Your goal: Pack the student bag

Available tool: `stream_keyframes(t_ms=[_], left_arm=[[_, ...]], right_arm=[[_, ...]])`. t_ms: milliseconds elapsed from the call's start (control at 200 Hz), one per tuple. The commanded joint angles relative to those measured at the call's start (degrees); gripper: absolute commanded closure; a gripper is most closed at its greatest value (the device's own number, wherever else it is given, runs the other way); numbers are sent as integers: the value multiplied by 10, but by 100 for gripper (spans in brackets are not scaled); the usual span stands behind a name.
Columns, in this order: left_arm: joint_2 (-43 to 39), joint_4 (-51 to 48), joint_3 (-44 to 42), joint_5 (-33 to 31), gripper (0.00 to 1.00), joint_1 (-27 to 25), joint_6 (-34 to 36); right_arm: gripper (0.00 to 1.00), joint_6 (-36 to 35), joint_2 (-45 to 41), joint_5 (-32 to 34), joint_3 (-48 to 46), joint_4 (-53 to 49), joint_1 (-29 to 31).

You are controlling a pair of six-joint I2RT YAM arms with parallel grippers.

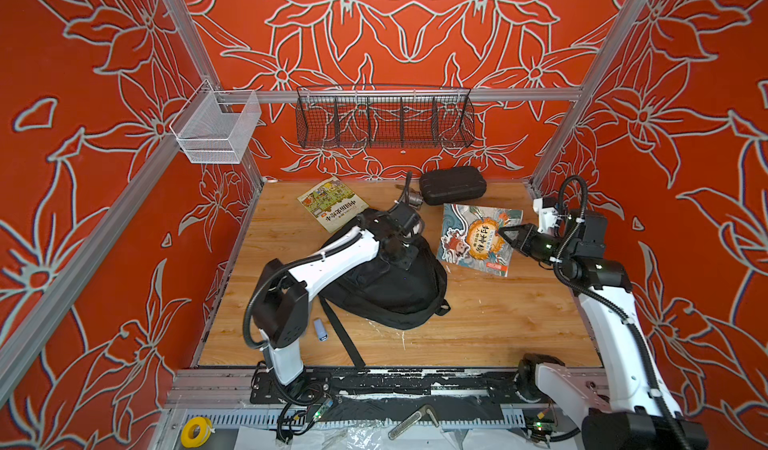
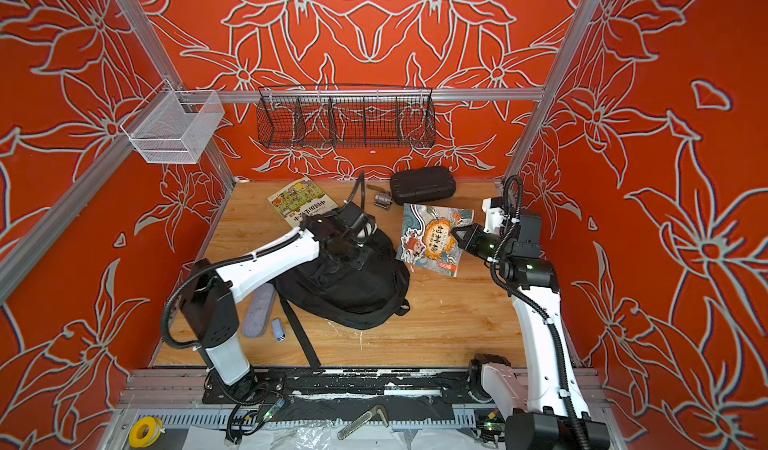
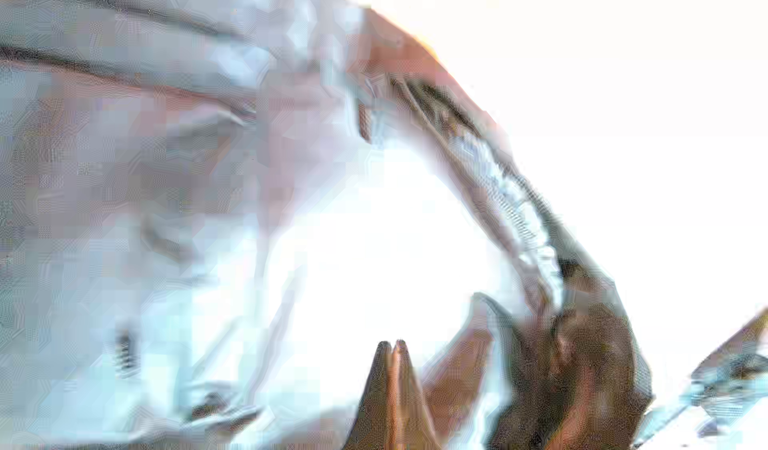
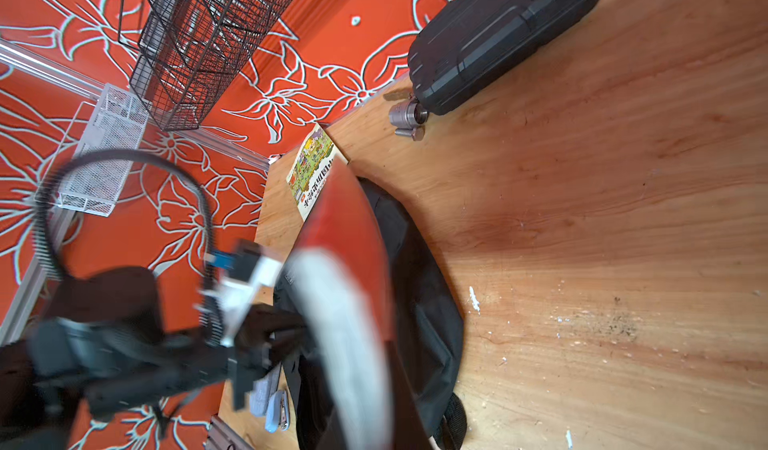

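Left pincer (image 3: 390,344), closed on the backpack (image 1: 390,290), may be pinching nothing. Right pincer (image 1: 509,236), gripping the book (image 1: 478,236), could drop it.

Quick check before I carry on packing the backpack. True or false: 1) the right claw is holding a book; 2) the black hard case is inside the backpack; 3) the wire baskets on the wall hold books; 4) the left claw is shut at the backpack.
1) True: the right claw is shut on the picture book.
2) False: the hard case lies on the table, beyond the backpack.
3) False: both wire baskets look empty.
4) True: the left claw is shut at the backpack's top.
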Motion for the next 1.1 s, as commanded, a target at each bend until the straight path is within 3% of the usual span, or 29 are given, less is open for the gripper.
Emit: stream_keyframes(t_ms=[0,110,150,200,255,305,520,701,891,1096], left_arm=[[-4,-26,-10,32,100,4,15],[6,-18,-27,57,100,1,8],[8,-6,-37,74,90,-3,2],[7,17,-52,85,68,-14,-12],[9,42,-61,98,51,-25,-25],[17,60,-60,109,45,-34,-38],[73,127,-47,141,39,-43,-100],[110,148,-41,136,36,-48,-122],[139,167,-20,176,34,-56,-133],[75,155,-78,151,34,-57,-143]], right_arm=[[100,23,-12,-27,25,-28,4],[100,0,-18,-26,39,-89,7],[100,-10,-22,-22,42,-113,8],[100,-24,-27,-11,44,-141,9],[100,-38,-28,10,46,-169,10],[100,-57,-28,40,50,-198,12],[100,-102,-28,137,82,-256,13],[100,-101,-17,114,78,-245,14],[100,-108,-16,118,71,-242,16],[100,-116,-18,120,64,-246,16]])
